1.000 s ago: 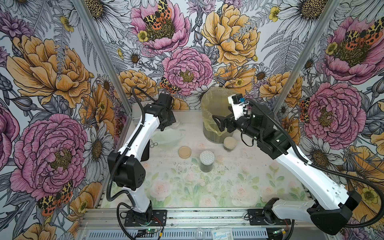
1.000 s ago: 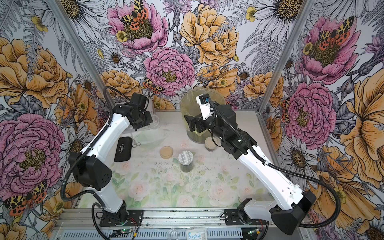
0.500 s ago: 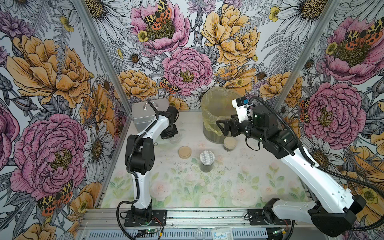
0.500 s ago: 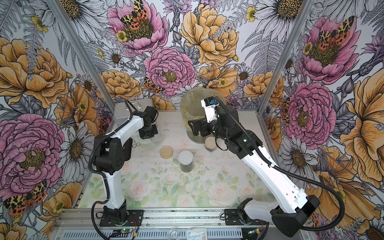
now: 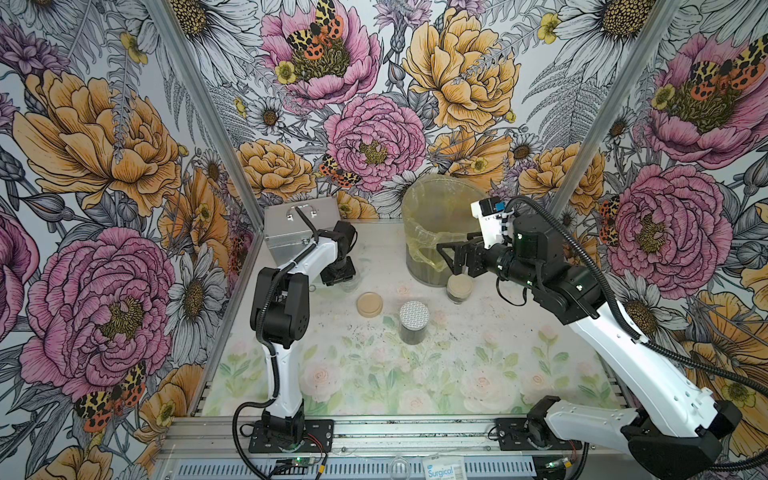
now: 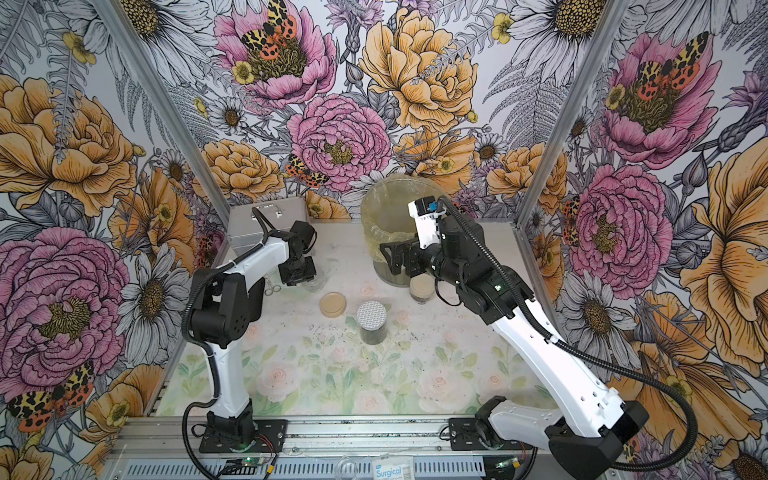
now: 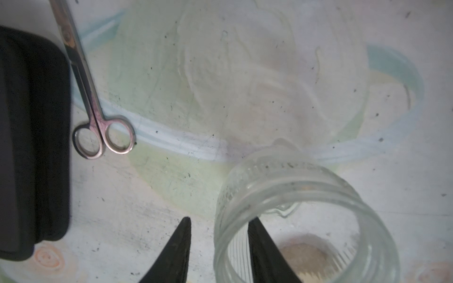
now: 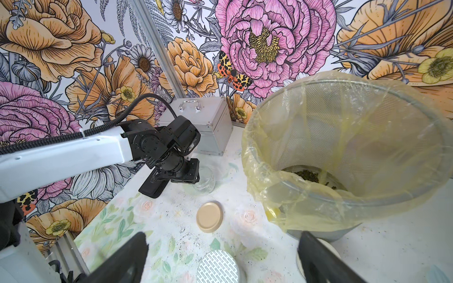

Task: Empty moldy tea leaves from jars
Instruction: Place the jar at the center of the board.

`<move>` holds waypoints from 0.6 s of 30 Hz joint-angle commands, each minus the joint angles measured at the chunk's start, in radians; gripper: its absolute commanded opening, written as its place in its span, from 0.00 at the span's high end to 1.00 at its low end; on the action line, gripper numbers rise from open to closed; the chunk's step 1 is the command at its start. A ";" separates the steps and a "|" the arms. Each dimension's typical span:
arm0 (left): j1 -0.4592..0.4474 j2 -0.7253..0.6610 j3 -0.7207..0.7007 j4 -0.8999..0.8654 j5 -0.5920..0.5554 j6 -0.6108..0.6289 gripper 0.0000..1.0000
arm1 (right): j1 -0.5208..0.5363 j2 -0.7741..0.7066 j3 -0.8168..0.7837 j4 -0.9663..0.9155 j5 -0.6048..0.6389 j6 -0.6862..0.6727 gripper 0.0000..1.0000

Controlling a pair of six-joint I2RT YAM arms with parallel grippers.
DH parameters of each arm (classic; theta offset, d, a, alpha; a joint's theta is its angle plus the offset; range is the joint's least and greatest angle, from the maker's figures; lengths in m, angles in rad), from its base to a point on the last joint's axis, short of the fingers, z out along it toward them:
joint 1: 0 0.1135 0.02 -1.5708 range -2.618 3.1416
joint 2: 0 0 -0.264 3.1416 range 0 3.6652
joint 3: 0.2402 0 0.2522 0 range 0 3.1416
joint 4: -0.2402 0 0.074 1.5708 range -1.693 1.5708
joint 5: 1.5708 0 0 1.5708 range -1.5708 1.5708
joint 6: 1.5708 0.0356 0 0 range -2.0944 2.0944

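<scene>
At ten o'clock the left gripper (image 7: 220, 218) straddles the rim of the empty jar (image 7: 306, 225), jaws slack; at one o'clock the right gripper (image 8: 223, 234) gapes, empty.

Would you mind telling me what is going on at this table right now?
The left gripper stands over an empty, lidless glass jar near the metal case, jaws open astride its rim. A tan lid lies loose on the table. Tea leaves lie in the yellow-bagged bin. The right gripper, open and empty, hovers above the tan-lidded jar beside the bin; it and the silver-lidded jar are closed with dark contents.
</scene>
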 commanded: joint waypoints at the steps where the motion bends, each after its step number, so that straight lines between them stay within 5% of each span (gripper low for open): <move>1: -0.001 -0.030 0.001 0.017 0.012 0.003 0.44 | -0.018 0.011 -0.014 -0.002 -0.021 0.041 0.03; 12: -0.003 -0.223 0.060 0.008 0.086 0.018 0.24 | -0.093 0.039 -0.043 -0.002 -0.073 0.152 0.04; 18: -0.118 -0.394 0.149 0.010 0.122 0.152 0.13 | -0.155 0.048 -0.067 -0.002 -0.141 0.207 0.05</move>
